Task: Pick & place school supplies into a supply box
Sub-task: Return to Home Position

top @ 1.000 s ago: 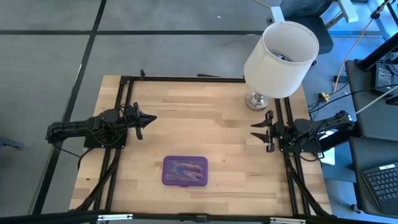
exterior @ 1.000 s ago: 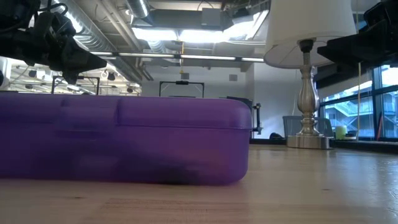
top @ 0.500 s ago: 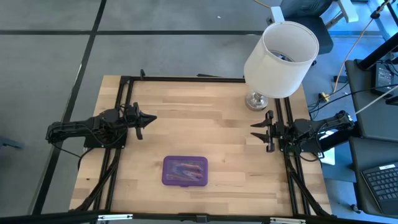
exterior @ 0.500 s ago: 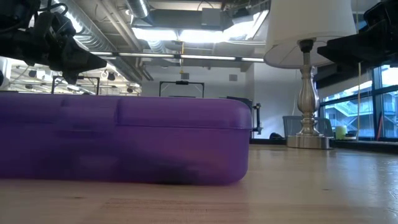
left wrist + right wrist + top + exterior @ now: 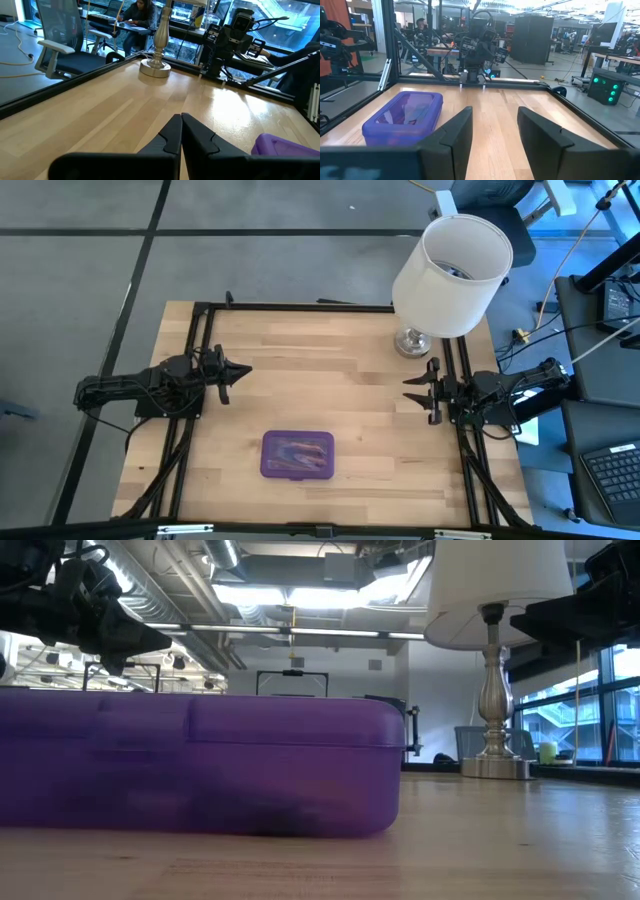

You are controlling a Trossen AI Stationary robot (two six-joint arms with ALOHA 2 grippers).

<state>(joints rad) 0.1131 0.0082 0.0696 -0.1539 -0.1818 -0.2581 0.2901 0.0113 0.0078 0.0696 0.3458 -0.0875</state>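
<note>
A pale wooden table [image 5: 330,370] seen from above, edged by a black frame [image 5: 300,306], stands on a grey floor [image 5: 80,270] in an open office. Beyond the table, the left wrist view shows an office chair [image 5: 62,47] and a person [image 5: 139,11] seated at a desk by large windows.

One purple supply box [image 5: 297,454] lies shut and flat near the front middle of the table, well apart from both arms. One lamp [image 5: 452,260] with a white shade stands at the far right corner.

There are two dark arms. The left gripper [image 5: 238,370] hovers at the left side of the table, its fingers pressed together and holding nothing. The right gripper [image 5: 410,391] hovers at the right side near the lamp's base, its fingers spread and empty.

The school supplies [image 5: 297,450] show only as blurred coloured streaks through the box lid, so they cannot be told apart or counted. In the low view the box is cut off at the left edge and hides the table behind it, and the lampshade is cut off at the top.
</note>
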